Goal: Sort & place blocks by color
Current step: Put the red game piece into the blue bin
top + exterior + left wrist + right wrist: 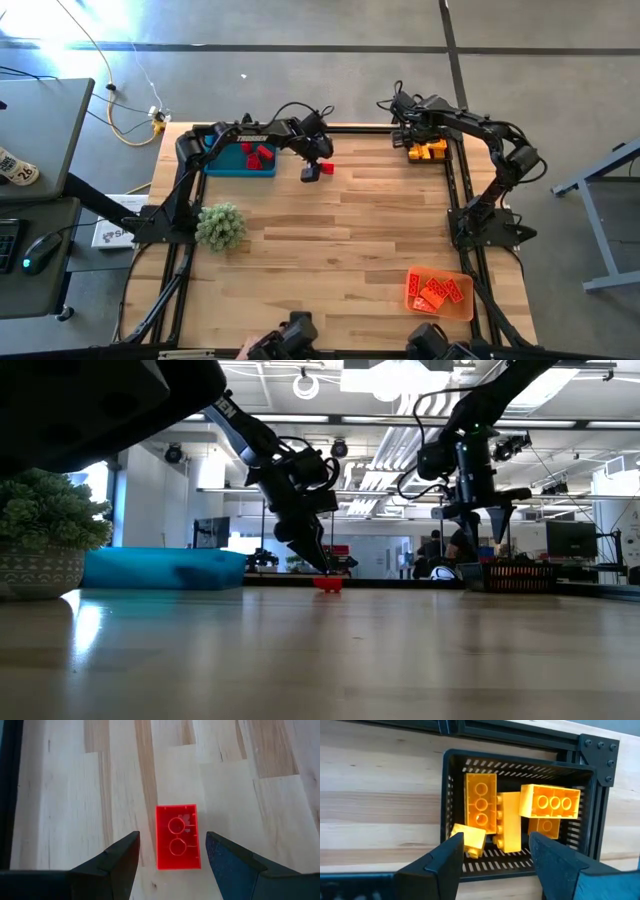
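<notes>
From above: three red blocks [256, 154] in blue tray [240, 168], one red block [326, 168] just beside it under left gripper [312, 172]; about five orange blocks [437, 291] in orange tray [466, 310]; plant [221, 226]. Low view: right gripper [490, 520] above black basket [520, 576]. Left wrist: fingers spread, straddling red block. Right wrist: fingers spread, empty, over four or five yellow blocks [481, 802], partly overlapping.

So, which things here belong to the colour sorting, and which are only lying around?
Belong to the job:
- small red studded plastic brick on the wood
- yellow plastic bricks in the black slotted basket
- orange bricks in the orange tray
- red bricks in the blue tray

Lying about:
- green spiky plant ball
</notes>
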You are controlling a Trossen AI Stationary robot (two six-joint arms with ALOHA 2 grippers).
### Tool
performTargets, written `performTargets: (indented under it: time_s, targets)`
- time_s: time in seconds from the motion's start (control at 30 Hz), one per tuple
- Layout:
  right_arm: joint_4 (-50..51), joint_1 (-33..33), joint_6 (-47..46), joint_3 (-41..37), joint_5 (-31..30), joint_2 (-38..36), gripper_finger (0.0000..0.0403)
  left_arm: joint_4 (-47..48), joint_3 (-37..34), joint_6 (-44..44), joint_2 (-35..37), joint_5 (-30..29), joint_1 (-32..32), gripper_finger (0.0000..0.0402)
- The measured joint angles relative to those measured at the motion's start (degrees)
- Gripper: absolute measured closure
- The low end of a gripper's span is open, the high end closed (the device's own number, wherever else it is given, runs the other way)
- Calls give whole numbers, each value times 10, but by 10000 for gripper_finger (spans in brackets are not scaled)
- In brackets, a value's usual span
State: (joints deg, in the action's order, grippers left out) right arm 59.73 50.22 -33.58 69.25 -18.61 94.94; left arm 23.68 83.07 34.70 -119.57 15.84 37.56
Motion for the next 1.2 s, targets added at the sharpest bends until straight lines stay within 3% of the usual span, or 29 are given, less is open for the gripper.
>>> performTargets:
  time_s: [0.77,0.93,1.13,1.2]
  targets:
    - [-18,0,0,0,24,0,192,-29,1,-9,-38,-36,-17,190]
    - [-18,0,0,0,26,0,192,-31,1,-8,-40,-42,-20,220]
    - [-18,0,0,0,26,0,192,-24,1,-5,-41,-43,-25,290]
    - [-18,0,0,0,27,0,192,-21,1,-6,-40,-41,-28,292]
